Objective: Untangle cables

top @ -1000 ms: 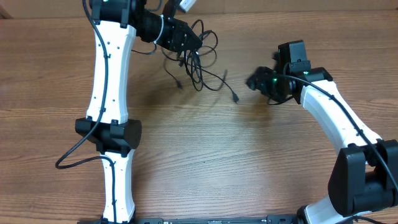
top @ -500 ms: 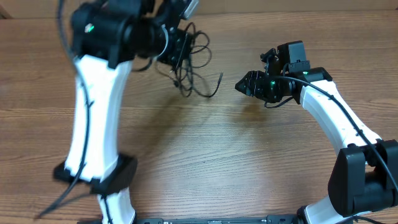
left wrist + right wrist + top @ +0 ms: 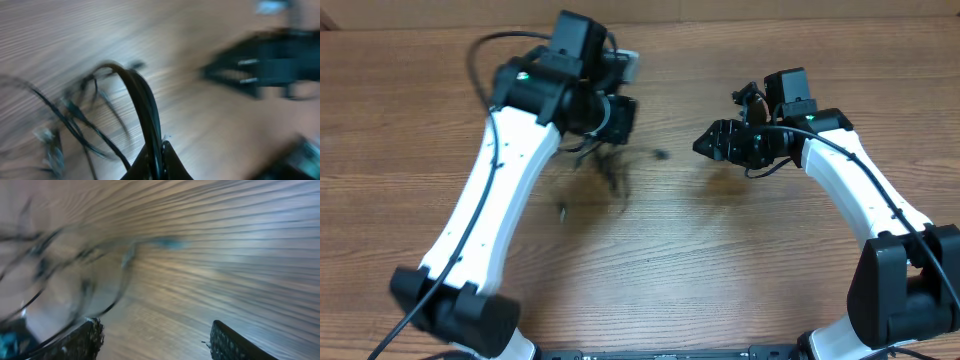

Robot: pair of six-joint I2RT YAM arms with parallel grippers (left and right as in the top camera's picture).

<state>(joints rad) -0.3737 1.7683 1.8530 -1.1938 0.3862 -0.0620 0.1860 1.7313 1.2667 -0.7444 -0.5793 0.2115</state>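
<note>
Seen from overhead, the brown wood-grain counter (image 3: 720, 260) is offering broad bare room across its near middle, between the two arms. Its far edge is running just behind the left wrist. The left arm is arching from the near left corner to the far middle. Its left tool (image 3: 617, 118) is hanging over the thin black flexible cables (image 3: 605, 170), a blurred clump left of centre. The right arm is bending in from the right side, with the right tool (image 3: 705, 146) pointing left, well apart from the clump.

In the left wrist view, the left tool (image 3: 159, 160) is pinching a doubled cable loop at the bottom edge. Other strands are fanning out to the left.

In the right wrist view, the right tool (image 3: 155, 342) is standing wide over bare wood, its fingers (image 3: 85, 340) far apart. The cables are smearing across the left side.
</note>
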